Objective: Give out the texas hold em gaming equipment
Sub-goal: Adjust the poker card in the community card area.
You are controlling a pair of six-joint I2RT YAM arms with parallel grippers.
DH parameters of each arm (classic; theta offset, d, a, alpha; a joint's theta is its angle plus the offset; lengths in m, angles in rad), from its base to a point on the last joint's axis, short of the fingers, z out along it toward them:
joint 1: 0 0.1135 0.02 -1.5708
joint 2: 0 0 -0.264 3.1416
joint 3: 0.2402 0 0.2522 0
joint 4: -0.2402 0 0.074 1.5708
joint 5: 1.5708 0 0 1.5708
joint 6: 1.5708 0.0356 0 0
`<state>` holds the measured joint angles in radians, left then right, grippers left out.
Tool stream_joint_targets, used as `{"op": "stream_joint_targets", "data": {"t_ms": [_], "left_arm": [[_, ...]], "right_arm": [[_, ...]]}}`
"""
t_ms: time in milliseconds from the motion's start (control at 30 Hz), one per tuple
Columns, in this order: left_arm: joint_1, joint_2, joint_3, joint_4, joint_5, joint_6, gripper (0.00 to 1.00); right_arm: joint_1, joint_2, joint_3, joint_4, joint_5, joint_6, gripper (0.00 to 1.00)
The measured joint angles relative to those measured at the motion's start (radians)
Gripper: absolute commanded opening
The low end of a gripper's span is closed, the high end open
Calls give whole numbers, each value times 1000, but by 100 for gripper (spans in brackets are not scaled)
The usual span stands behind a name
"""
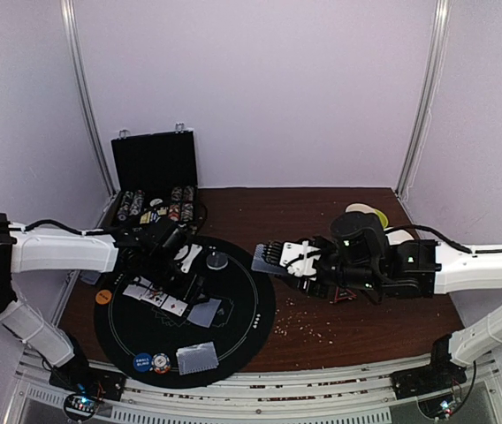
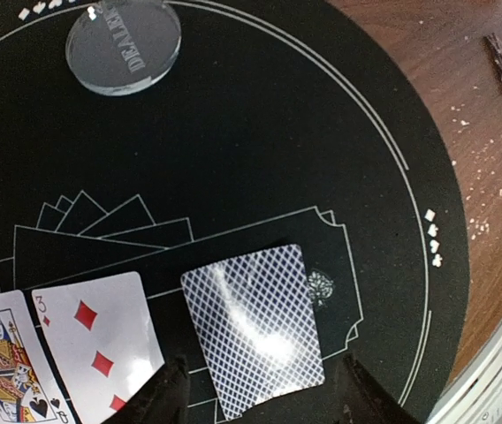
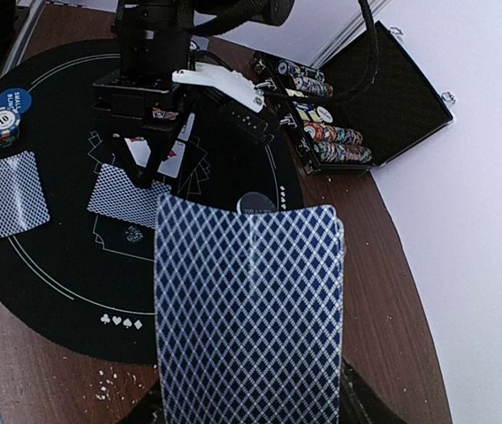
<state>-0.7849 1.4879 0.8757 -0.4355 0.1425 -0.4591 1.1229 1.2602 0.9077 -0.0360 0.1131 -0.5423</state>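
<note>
The left arm [image 1: 65, 252] reaches from its base toward the right, and the left gripper [image 2: 264, 396] points down with its jaws apart, holding nothing. The right arm [image 1: 485, 263] stretches to the left, low and almost level, with the wrist straight. The right gripper [image 1: 279, 258] points left, and its jaws are closed on the cards [image 3: 247, 309].

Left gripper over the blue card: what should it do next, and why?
Probably lift the left gripper clear and reach for the deck in the right gripper: the face-down card lies flat on the mat, fingers apart either side.
</note>
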Motion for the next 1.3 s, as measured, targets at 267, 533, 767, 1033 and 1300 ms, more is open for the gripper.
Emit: {"op": "stream_joint_targets", "data": {"t_ms": [267,533,767,1033,1300], "left_arm": [[19,91,22,-35,-12,50,44],[20,133,22,-37,-14,57,34],[20,161,23,-36,-15,67,11],[20,171,28,-26,0,69,0],[27,118,27,-25,-35,52,0]], "right_arm": [[3,-3,0,0,15,0,47],[3,-3,-4,0,23,0,48],[3,-4,-20,0,34,0,48],[3,-6,-34,0,40,0,48],[3,-6,-34,1,41,-1,47]]}}
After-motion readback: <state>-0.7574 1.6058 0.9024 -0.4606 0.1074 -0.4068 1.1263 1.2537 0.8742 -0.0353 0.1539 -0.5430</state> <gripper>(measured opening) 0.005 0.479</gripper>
